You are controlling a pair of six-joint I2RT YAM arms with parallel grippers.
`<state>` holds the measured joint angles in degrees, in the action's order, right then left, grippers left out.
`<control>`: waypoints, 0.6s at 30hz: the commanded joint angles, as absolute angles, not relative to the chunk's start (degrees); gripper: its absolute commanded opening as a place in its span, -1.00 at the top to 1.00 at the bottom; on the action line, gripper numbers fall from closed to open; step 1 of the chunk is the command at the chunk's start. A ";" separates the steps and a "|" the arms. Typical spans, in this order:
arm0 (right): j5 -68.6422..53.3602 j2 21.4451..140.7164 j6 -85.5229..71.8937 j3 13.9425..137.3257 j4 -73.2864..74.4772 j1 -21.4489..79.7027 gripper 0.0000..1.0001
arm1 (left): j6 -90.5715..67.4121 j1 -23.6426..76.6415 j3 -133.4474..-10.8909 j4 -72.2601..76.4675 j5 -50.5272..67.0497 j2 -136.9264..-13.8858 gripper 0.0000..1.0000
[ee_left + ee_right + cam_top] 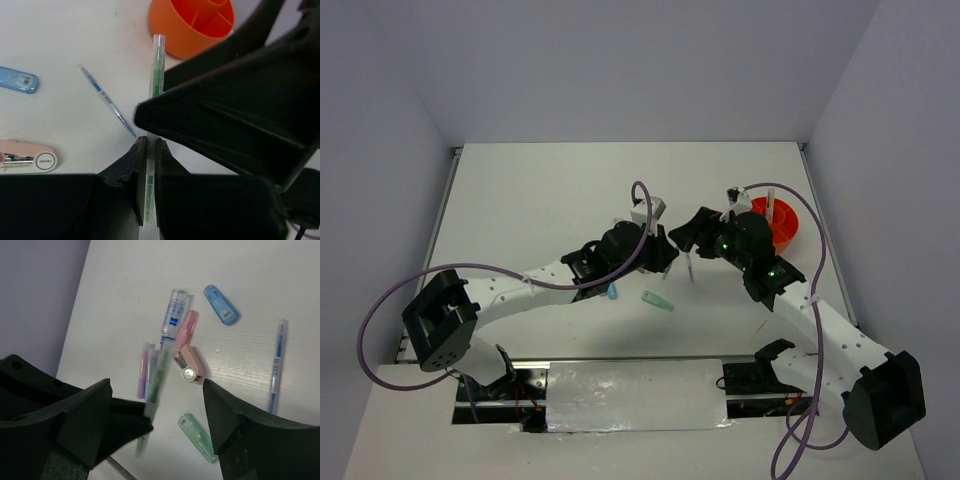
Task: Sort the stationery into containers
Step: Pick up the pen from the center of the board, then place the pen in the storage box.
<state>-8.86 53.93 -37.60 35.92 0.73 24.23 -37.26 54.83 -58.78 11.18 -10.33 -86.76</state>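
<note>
My left gripper (150,142) is shut on a clear pen with a green core (156,75), holding it above the table. In the right wrist view this pen (159,375) is blurred and stands between the wide-apart fingers of my right gripper (156,390), which is open and not touching it. From above, both grippers meet at mid-table, left (668,255) and right (694,236), with the pen (690,266) hanging between them. The orange cup (782,222) (192,27) sits just right of them, a stick standing in it.
On the table lie a thin blue pen (107,100) (276,365), a blue case (17,80) (221,304), a pink stapler-like block (27,157) (192,362), a green case (197,437) (657,300), purple and blue markers (145,370), a pink marker (186,327) and a clear tube (175,312).
</note>
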 commanded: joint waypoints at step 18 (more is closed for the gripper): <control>23.50 57.03 -20.25 48.94 2.02 27.16 1.00 | -38.30 54.75 -59.84 4.60 -14.04 -81.65 -0.99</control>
<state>5.32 57.12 -30.85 41.43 1.89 28.14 -36.42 54.68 -55.13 12.23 -8.34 -83.77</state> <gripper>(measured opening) 0.175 0.993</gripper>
